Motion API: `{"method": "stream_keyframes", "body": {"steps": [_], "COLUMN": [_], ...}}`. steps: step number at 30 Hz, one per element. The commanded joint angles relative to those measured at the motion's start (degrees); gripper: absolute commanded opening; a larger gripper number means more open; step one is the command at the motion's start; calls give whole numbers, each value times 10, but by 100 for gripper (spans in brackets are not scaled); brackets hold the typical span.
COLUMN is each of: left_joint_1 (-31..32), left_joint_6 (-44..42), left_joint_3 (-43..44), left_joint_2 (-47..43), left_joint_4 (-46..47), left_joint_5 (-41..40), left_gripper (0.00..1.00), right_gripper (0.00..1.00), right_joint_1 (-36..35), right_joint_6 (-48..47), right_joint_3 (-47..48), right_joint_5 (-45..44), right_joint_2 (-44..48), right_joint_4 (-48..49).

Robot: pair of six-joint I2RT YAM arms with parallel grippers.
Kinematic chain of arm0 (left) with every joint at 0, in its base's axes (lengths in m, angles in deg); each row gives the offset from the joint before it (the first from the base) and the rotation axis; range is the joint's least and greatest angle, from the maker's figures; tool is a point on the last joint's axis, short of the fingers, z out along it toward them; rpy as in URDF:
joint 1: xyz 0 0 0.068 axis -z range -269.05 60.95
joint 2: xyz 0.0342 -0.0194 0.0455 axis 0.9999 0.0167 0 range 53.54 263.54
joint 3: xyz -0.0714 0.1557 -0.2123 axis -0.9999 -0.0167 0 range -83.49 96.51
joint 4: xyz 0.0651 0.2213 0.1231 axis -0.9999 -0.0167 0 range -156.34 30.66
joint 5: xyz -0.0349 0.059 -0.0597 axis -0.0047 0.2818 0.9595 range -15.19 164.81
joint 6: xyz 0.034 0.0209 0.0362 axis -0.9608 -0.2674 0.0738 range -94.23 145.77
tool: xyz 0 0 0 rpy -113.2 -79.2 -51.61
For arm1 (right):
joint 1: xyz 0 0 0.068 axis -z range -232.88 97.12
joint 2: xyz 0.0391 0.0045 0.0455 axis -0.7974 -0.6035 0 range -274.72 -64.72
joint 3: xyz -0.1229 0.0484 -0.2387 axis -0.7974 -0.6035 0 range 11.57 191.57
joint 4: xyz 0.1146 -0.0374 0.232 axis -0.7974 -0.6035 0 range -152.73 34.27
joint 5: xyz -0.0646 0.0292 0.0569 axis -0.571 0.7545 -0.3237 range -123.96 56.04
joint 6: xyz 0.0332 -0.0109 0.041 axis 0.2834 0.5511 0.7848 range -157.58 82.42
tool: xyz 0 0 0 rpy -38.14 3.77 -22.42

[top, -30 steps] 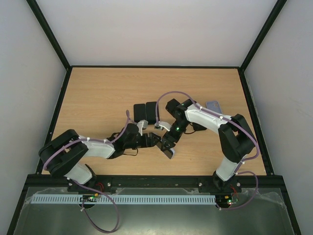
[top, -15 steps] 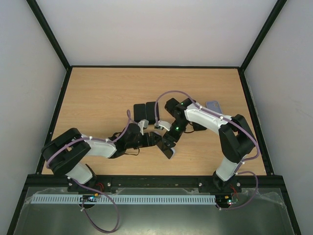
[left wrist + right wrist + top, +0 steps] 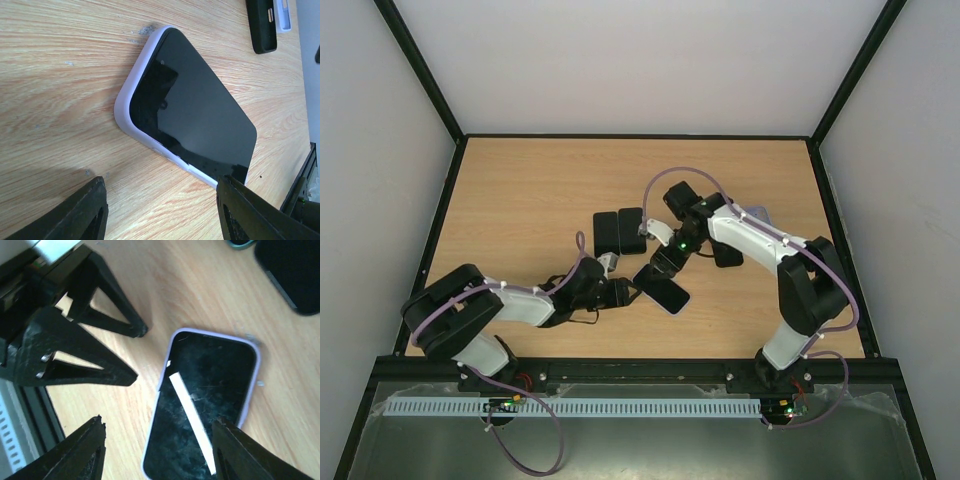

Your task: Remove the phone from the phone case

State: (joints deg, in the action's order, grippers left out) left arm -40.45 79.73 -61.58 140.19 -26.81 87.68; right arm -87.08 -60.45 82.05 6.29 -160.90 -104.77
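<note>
The phone (image 3: 664,290) lies flat and screen-up on the wooden table, seated in a pale lilac phone case (image 3: 124,106). In the left wrist view the dark screen of the phone (image 3: 197,107) fills the middle. My left gripper (image 3: 167,215) is open just short of its long edge, with one fingertip (image 3: 240,200) over a corner. From above, the left gripper (image 3: 623,291) sits to the phone's left. My right gripper (image 3: 160,455) hovers open over the phone (image 3: 210,390), whose case (image 3: 212,333) shows as a lilac rim. Neither gripper holds anything.
Two black slabs (image 3: 618,230) lie side by side beyond the phone. Another black case (image 3: 726,252) and a pale one (image 3: 757,215) lie to the right, under the right arm. A black frame borders the table.
The phone stood tilted between the two grippers; now it lies flat. My right gripper has drawn back toward the far side. My left gripper's jaws have narrowed.
</note>
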Motion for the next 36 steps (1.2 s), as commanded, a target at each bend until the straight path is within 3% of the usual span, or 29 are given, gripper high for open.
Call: {"method": "stream_keyframes", "body": {"steps": [1, 4, 11, 20, 24, 33, 36], "left_joint_1": [3, 3, 4, -1, -2, -2, -1], "left_joint_6": [-8, -4, -2, 5, 20, 25, 23], "left_joint_3": [-13, -15, -32, -44, -54, -53, -43], "left_joint_2": [-4, -17, -107, -192, -207, -208, -200], "left_joint_4": [-13, -23, -98, -162, -158, -157, -155], "left_joint_5": [-5, -13, -91, -167, -174, -178, -177], "left_gripper": [59, 62, 67, 70, 70, 71, 71], "right_gripper": [56, 61, 99, 97, 98, 98, 98], "right_joint_1": [8, 9, -51, -137, -149, -165, -164], "right_joint_6": [50, 74, 89, 147, 163, 182, 176], "right_joint_3": [-11, -26, -79, -77, -56, -123, -128], "right_joint_5": [-79, -154, -270, -320, -297, -429, -436], "right_joint_2": [20, 7, 14, -30, -59, -50, -49], "right_joint_4": [55, 73, 78, 75, 51, 70, 62]}}
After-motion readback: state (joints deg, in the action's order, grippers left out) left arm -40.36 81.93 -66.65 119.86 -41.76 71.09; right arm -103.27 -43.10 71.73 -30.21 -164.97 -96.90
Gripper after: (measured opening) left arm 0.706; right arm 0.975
